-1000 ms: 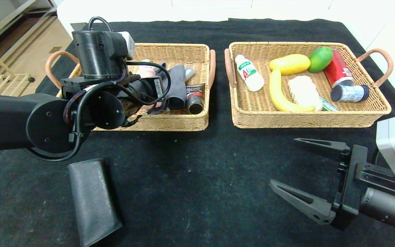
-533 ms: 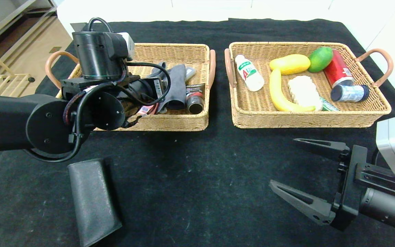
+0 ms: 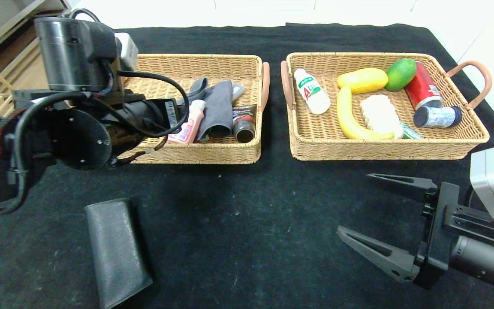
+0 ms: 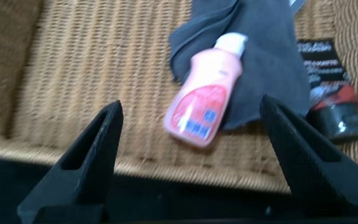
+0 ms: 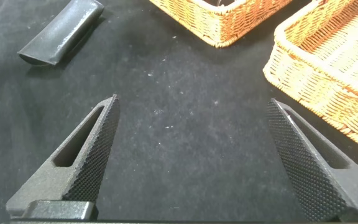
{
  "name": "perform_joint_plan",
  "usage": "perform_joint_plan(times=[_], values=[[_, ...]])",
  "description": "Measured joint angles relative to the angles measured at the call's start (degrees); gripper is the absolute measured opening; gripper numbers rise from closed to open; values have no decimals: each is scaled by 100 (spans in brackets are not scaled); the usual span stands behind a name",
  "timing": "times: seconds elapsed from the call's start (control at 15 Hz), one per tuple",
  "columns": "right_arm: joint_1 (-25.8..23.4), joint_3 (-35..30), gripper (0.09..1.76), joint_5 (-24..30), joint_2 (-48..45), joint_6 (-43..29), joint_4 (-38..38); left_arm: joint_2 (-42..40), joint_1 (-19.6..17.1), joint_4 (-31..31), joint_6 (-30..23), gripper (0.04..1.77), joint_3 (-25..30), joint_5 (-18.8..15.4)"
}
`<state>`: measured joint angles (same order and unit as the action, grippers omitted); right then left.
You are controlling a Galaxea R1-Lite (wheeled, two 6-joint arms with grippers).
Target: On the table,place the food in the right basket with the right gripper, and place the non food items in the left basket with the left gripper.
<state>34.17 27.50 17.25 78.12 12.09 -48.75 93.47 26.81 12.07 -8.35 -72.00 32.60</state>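
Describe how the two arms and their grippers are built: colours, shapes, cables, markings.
Both arms are matte black with round joint housings. The left arm has looping black cables and a white barcode label. The left gripper has two black wedge fingers with slotted cut-outs. The right gripper has the same tapered fingers; their inner pads are knurled. A light grey camera box sits on the right wrist.

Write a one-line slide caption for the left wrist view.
Open left gripper above the woven wicker left basket, where a pink plastic bottle lies on a dark grey cloth.
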Motion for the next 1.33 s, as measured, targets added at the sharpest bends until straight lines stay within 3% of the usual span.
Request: perform_joint_plan(times=[0.4,0.53,0.73,0.87,1.07,1.33], values=[[69,-24,171,0,10,2,10,-1252,-302,-1581,-215,166,653,15],[74,-24,171,-5,18,0,7,-1549,-379,-2250,-600,168,723,-33],[78,-27,171,-5,22,2,5,-1805,-401,-3251,-1601,169,740,-101],[77,-27,171,-6,24,2,5,-1863,-402,-3850,-2144,169,747,-344],[77,-27,171,-5,27,4,11,-1902,-405,-4337,-2659,170,761,-1050],[78,-41,171,-6,27,48,7,-1932,-421,-4434,-2775,170,1271,-1270]])
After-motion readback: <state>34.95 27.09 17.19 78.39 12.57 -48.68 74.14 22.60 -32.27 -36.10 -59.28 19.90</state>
